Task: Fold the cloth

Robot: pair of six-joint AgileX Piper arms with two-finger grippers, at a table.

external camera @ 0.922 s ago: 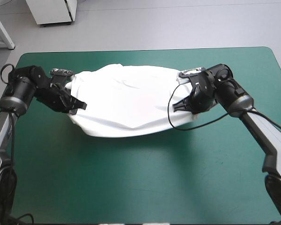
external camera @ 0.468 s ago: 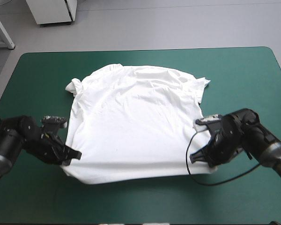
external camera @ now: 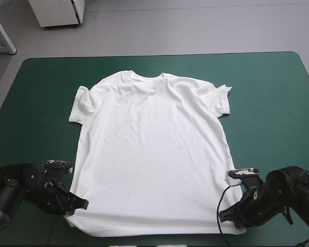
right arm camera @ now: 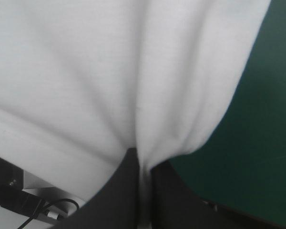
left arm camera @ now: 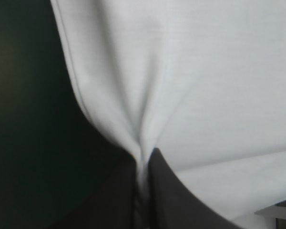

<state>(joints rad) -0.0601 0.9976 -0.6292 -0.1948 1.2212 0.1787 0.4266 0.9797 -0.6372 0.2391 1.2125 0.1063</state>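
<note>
- Although seen earlier hanging in a slack sag between the raised arms, found the T-shirt (external camera: 149, 149) now spread flat on the teal-green table (external camera: 278, 92), collar far ahead of both pincers, hem right at them.
- Found the left pincer (external camera: 80, 204) clamped on the hem corner at its side, black fingers all but closed with white cloth pinched between. Confirmed in the left wrist view by a gather of fabric running into the tips.
- Found the right pincer (external camera: 222, 216) gripping the opposite hem corner in the same way. Same pinch and radiating creases in the right wrist view.
- Recorded both arms drawn back and lowered to the table's near edge since the earlier views, pulling the garment out to full length.
- Noted sleeves out to either side, well ahead of the pincers. Light wrinkles only across the body.
- Judged the flattening stage as good as done, with no fold yet made. Considered the lay fit for folding to begin.
- Flagged one risk: cloth puckered at each grip, likely to stay rumpled on release unless smoothed.
</note>
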